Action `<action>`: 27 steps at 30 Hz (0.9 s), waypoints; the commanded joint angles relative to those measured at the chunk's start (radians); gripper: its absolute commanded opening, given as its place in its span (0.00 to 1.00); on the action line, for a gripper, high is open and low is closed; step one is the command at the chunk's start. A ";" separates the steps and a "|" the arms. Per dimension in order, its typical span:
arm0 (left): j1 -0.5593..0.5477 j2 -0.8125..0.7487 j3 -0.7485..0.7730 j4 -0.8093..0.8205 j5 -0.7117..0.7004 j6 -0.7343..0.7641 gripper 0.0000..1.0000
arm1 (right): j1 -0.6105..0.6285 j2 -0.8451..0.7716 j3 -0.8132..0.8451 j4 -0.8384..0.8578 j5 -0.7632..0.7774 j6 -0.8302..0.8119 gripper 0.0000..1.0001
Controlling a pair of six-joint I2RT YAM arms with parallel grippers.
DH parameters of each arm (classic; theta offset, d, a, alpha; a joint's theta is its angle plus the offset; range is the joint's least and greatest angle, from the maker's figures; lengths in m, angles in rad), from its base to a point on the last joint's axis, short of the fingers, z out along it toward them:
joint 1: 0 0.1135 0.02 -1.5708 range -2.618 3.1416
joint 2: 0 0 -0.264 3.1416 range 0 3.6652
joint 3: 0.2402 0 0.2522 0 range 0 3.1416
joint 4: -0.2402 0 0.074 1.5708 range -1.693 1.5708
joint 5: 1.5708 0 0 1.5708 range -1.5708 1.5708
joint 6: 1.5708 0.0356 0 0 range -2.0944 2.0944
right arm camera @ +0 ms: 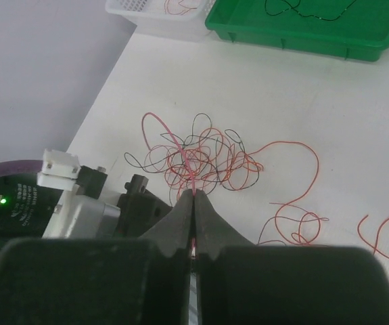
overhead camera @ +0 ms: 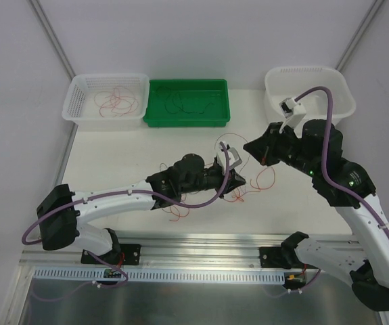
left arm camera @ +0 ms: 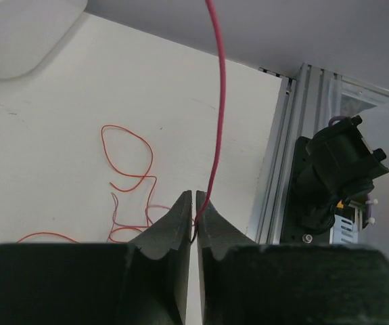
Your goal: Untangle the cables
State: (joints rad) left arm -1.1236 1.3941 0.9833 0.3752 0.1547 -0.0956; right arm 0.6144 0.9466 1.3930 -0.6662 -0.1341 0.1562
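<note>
A tangle of thin orange-red, pinkish-red and dark cables (right arm camera: 204, 157) lies on the white table; in the top view it shows beside the grippers (overhead camera: 258, 181). My right gripper (right arm camera: 194, 193) is shut on a pinkish-red cable (right arm camera: 184, 159) that runs from the tangle into its jaws. My left gripper (left arm camera: 194, 196) is shut on a pinkish-red cable (left arm camera: 219, 101) that rises taut out of the top of its view. In the top view the left gripper (overhead camera: 237, 179) and the right gripper (overhead camera: 252, 147) are close together to the right of the tangle. Loose orange-red loops (left arm camera: 130, 162) lie on the table beneath.
A white basket (overhead camera: 79, 101) with orange-red wires stands at the back left. Beside it is a green tray (overhead camera: 155, 115) with dark wires. A white bin (overhead camera: 275, 95) stands at the back right. An aluminium rail (overhead camera: 201, 247) runs along the near edge.
</note>
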 commanded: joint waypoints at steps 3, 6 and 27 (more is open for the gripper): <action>-0.010 -0.070 0.072 0.025 -0.078 0.062 0.00 | 0.005 -0.052 -0.060 0.025 0.092 -0.020 0.05; -0.008 -0.109 0.177 -0.131 -0.191 0.123 0.00 | 0.007 -0.080 -0.107 0.005 0.166 -0.032 0.20; 0.511 -0.015 0.905 -0.618 -0.334 0.292 0.00 | 0.007 -0.364 -0.483 -0.061 0.242 -0.129 0.87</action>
State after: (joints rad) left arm -0.6720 1.3338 1.8473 -0.2066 -0.1410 0.1337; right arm 0.6159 0.6083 0.9436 -0.7235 0.1524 0.0509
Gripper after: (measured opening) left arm 0.005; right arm 0.871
